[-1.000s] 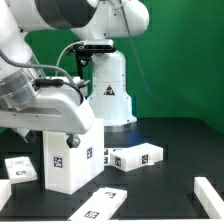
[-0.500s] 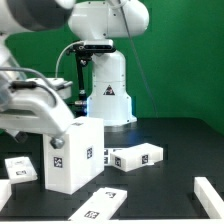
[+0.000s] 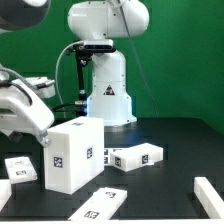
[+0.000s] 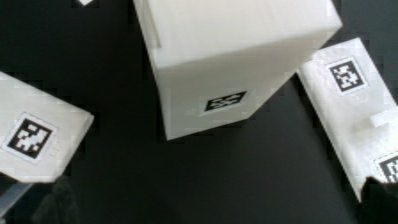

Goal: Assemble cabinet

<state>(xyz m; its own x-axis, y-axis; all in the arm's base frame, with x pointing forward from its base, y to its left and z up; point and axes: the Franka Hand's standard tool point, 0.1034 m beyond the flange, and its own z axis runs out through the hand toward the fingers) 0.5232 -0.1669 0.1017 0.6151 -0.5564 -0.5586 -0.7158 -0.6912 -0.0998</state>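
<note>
The cabinet's white box part [image 3: 72, 152] stands upright on the black table, with square tags on its front. In the wrist view the box [image 4: 231, 60] lies ahead of my gripper [image 4: 199, 200] and apart from it. My fingers [image 4: 15, 198] stand wide apart at the picture's two edges with only dark table between them. In the exterior view my gripper [image 3: 40, 125] hangs at the box's upper left, not touching it. A long white tagged panel [image 3: 135, 158] lies just to the exterior view's right of the box.
A small tagged panel [image 3: 20, 168] lies at the exterior view's left of the box. A flat tagged piece [image 3: 98, 205] lies in front and another white piece [image 3: 210, 198] at the right. The robot base [image 3: 108, 90] stands behind. In the wrist view, panels [image 4: 36, 120] [image 4: 347, 85] flank the box.
My arm has drawn back to the exterior view's left, off the box. The box's top, covered before, now shows fully. The box has not moved.
</note>
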